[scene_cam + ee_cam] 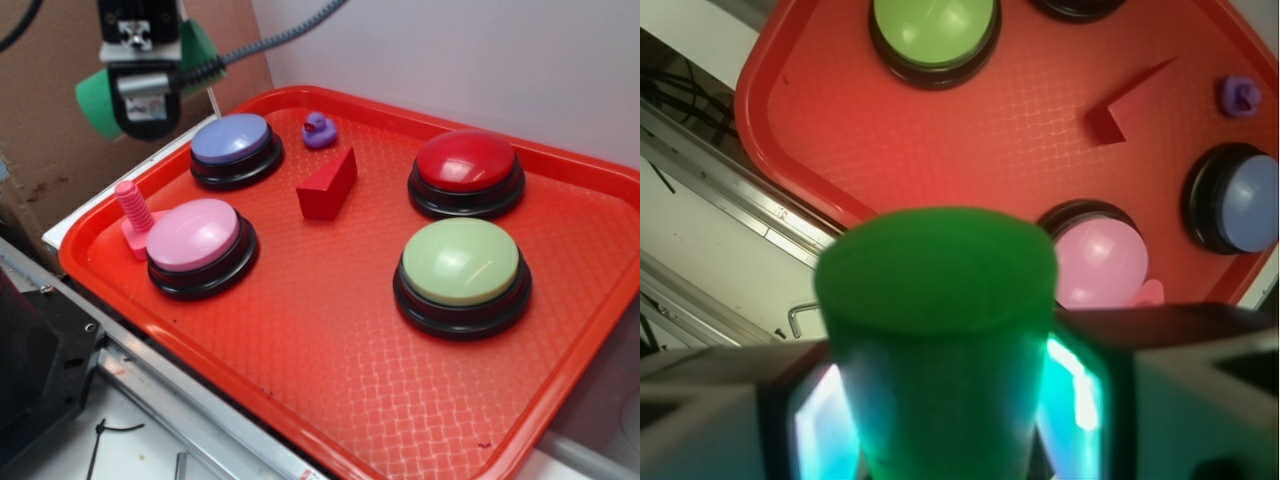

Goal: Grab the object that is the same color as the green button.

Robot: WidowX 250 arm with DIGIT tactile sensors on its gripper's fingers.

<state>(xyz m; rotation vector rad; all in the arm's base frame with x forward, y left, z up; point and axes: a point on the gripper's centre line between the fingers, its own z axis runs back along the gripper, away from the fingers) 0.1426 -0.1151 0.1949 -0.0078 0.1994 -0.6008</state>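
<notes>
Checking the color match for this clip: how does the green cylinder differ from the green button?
The green cylinder is a saturated medium green; the green button is a paler yellowish green. The cylinder is held between the gripper jaws, raised beyond the tray's far-left corner; the button sits on the red tray. The cylinder is plain; the button is a dome on a black base. Both are green and round.

Matte green cylinder [937, 340], glossy plastic green button [461, 262], textured red plastic tray [330, 340].
</notes>
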